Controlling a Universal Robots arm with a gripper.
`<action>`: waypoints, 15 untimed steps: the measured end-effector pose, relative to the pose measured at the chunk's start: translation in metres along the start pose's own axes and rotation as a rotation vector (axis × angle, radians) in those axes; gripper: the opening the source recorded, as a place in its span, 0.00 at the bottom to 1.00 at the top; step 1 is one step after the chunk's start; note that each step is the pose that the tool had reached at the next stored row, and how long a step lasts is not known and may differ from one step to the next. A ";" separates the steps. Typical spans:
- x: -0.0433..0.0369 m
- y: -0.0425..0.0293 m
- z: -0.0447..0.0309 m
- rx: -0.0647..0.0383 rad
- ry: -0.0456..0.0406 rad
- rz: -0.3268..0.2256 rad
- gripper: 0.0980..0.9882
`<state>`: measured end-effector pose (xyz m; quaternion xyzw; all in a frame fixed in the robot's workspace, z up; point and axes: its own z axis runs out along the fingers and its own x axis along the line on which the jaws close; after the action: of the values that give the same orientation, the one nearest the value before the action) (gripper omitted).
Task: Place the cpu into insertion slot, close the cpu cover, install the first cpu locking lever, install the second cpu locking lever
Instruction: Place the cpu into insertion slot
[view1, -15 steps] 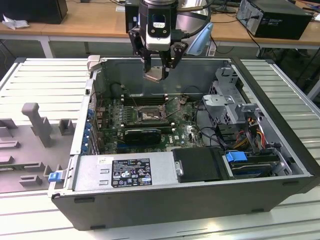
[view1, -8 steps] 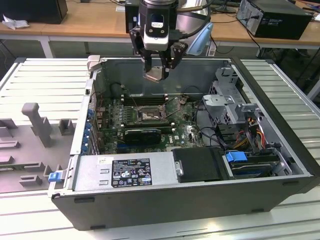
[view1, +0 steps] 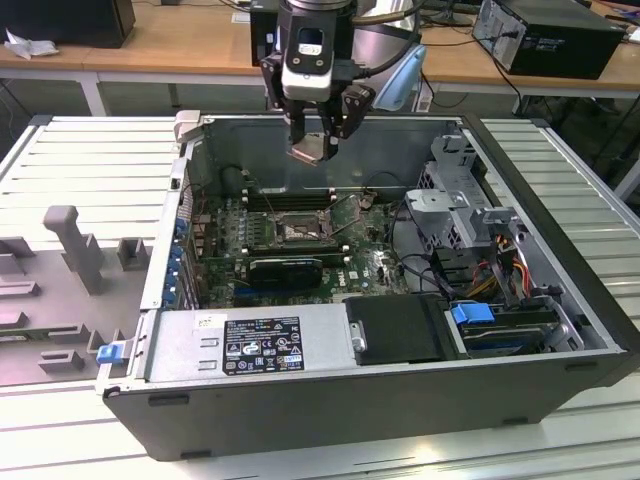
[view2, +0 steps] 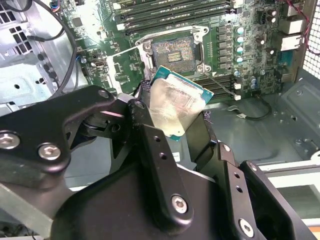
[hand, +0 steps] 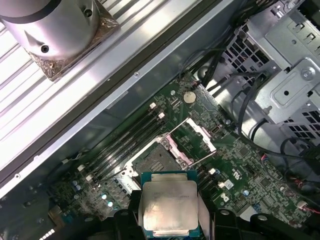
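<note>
Above green mobo (view2: 252, 62): silver-topped, teal-edged cpu (view2: 175, 107)

I record the gripper (view2: 172, 117) as matte black, built of angular links (view2: 155, 165) fastened with silver round-head screws (view2: 49, 151). In the exterior view I see a pale grey panel (view1: 306, 55) on its front. The arm (hand: 55, 25) is a smooth silver-grey cylinder with small dark bolts (hand: 45, 48).

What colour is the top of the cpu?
The cpu top is silver-grey; best in second wrist view.
</note>
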<state>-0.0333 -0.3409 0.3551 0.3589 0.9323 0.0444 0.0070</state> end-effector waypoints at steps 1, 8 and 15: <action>0.0000 0.0000 0.0000 0.000 -0.0004 0.004 0.48; 0.0000 0.0000 0.0000 -0.001 -0.0049 0.056 0.48; 0.0000 0.0000 0.0001 -0.002 -0.0108 0.123 0.48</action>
<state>-0.0333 -0.3409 0.3550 0.4156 0.9084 0.0439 0.0097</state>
